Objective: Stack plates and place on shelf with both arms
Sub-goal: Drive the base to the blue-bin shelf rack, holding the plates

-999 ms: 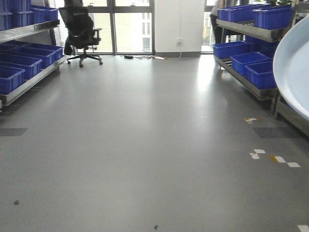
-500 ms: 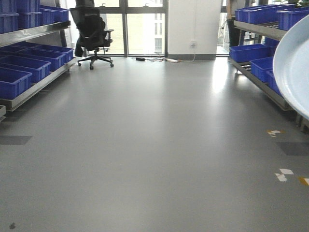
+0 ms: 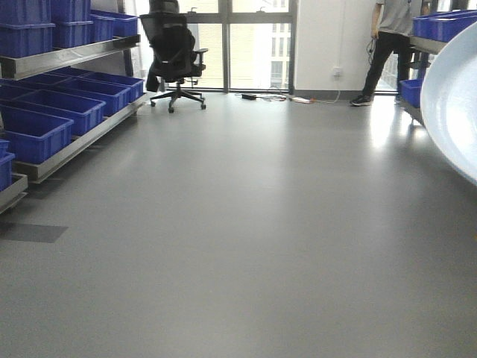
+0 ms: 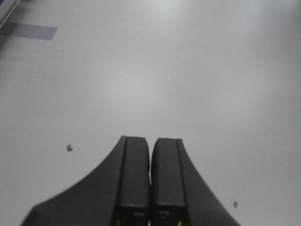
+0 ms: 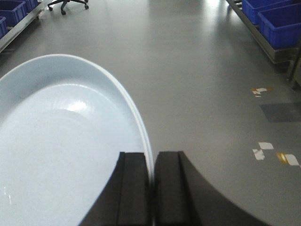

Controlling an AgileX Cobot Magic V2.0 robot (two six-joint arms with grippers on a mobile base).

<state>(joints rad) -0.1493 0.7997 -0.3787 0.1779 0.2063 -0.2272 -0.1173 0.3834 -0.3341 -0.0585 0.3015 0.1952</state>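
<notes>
Carrying looks to be the step in hand: the right end effector (image 5: 151,162) pinches the rim of the plates (image 5: 61,141), which hang tilted above the bare floor (image 3: 246,224); a doubled rim line suggests both are stacked. The left end effector (image 4: 150,150) is pressed together on nothing. The shelf (image 3: 63,58), loaded with blue crates (image 3: 33,134), stands well apart to the left. Next, I judge, the base must close on it and the left arm should share the load

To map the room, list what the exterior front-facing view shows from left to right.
shelf loaded with blue crates → black office chair → standing person → plate at the right edge
</notes>
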